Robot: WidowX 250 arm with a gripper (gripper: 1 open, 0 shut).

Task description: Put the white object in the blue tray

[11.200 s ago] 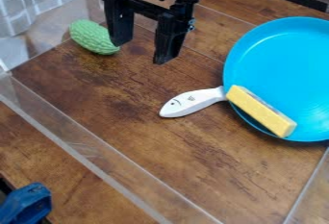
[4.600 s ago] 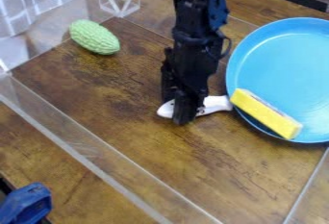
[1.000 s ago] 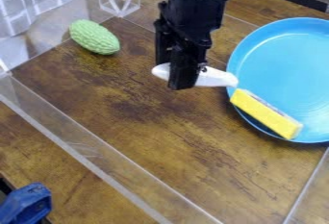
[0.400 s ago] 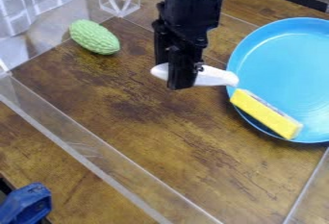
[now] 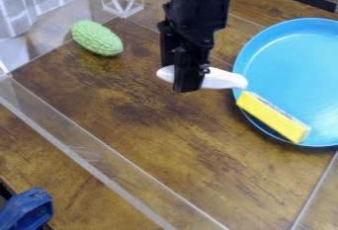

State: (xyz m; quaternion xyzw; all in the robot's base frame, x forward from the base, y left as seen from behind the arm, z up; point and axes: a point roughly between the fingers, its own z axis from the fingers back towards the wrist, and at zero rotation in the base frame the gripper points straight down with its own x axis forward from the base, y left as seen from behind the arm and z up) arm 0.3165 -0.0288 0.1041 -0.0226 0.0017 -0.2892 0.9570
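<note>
My black gripper [image 5: 189, 80] hangs over the middle of the wooden table, pointing straight down, shut on the white object [image 5: 219, 78]. The white spoon-like piece sticks out level on both sides of the fingers, its handle toward the right, lifted off the table. The blue tray [image 5: 297, 51], a wide round plate with a raised rim, lies at the right; the white object's right end reaches close to its left rim.
A yellow sponge block [image 5: 272, 115] lies on the tray's lower part. A green bumpy oval toy [image 5: 97, 38] sits at the back left. A clear plastic wall [image 5: 79, 145] runs along the table's front-left edge. A blue thing [image 5: 24, 211] shows bottom left.
My gripper and the white object have moved slightly to the right over the last second. Much earlier the white object lay on the table; it is now held in the air.
</note>
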